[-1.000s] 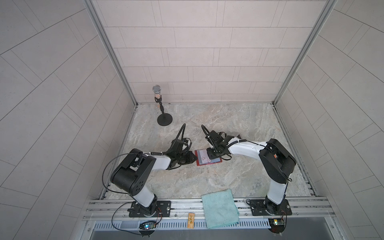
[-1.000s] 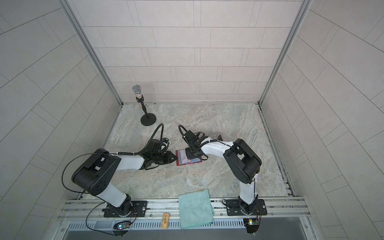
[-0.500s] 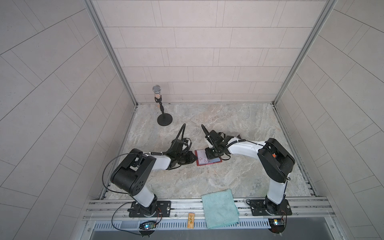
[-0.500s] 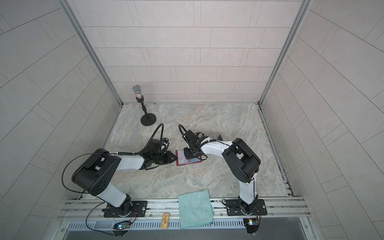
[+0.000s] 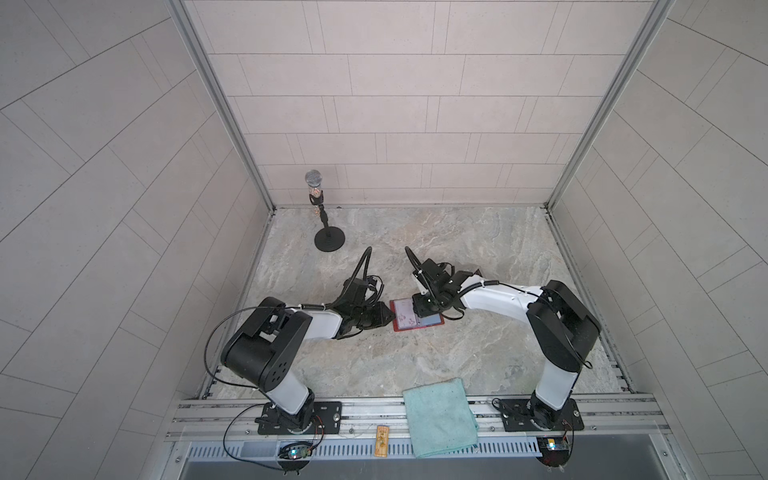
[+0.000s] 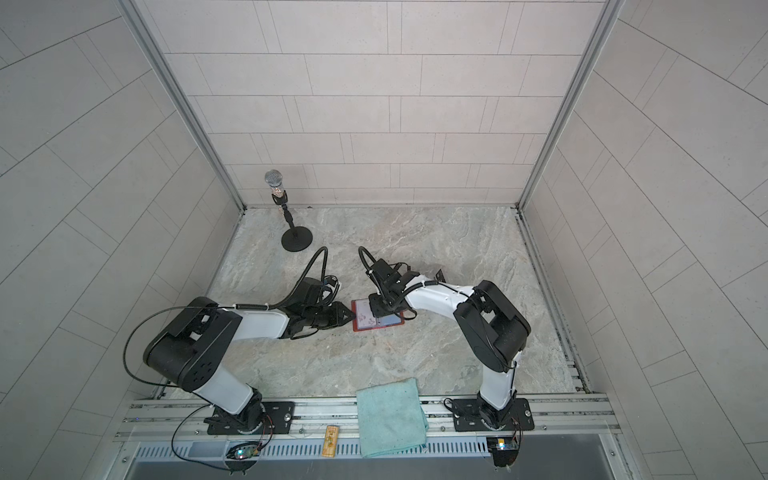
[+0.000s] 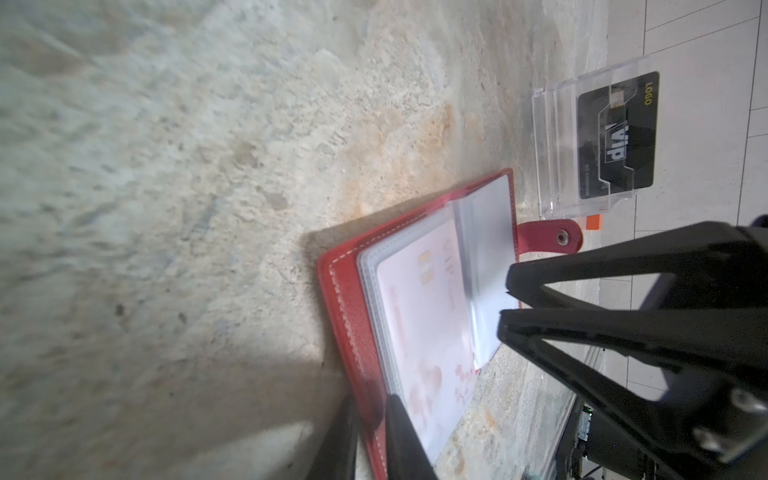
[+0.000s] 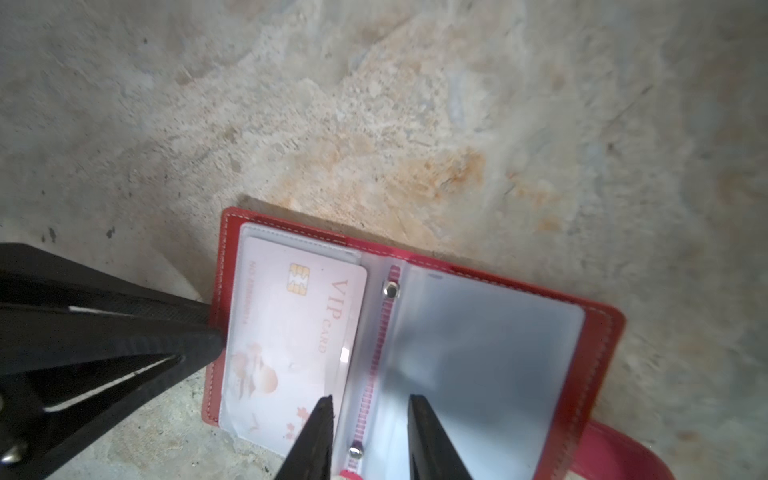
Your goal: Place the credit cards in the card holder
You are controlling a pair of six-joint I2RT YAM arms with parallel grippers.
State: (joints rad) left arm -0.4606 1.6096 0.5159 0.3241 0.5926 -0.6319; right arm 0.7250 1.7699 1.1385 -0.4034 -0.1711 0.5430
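Well, the red card holder (image 5: 406, 318) lies open mid-frame in both top views, a pink card (image 8: 291, 332) inside. The left gripper (image 7: 504, 308) pinches its red cover edge; the right gripper (image 8: 369, 400) hovers, spread, over the spine.

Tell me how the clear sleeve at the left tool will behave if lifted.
Likely floppy: the clear sleeve lies flat in the card holder while the left tool pinches the red cover's edge. Probably slippery, given its glossy sheen. It is bound at the spine, so a pull may drag the holder along.
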